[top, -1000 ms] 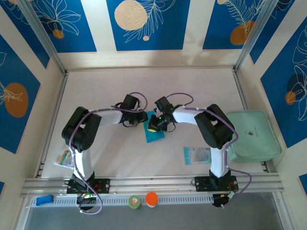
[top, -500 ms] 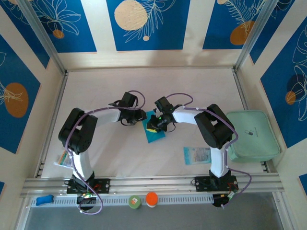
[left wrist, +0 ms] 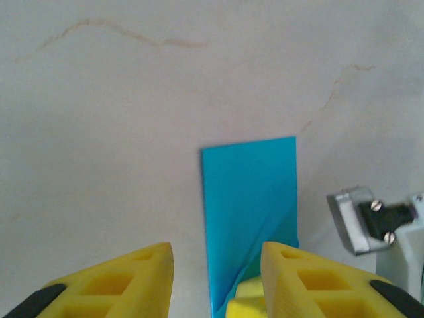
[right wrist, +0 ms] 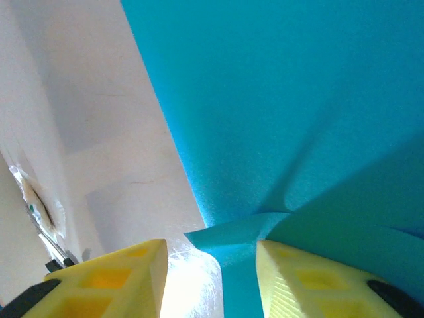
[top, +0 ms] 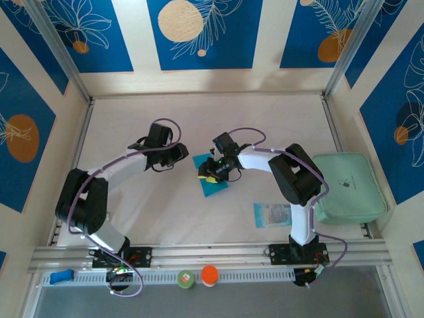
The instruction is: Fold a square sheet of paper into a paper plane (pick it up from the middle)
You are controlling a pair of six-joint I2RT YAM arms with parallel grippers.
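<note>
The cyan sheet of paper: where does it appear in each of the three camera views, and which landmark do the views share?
Top external: the cyan sheet of paper lies mid-table, partly under the right gripper.
Left wrist: lower centre, reaching up from the bottom edge.
Right wrist: upper right, seen close up.
Shared landmark: the cream table along the sheet's left edge.
</note>
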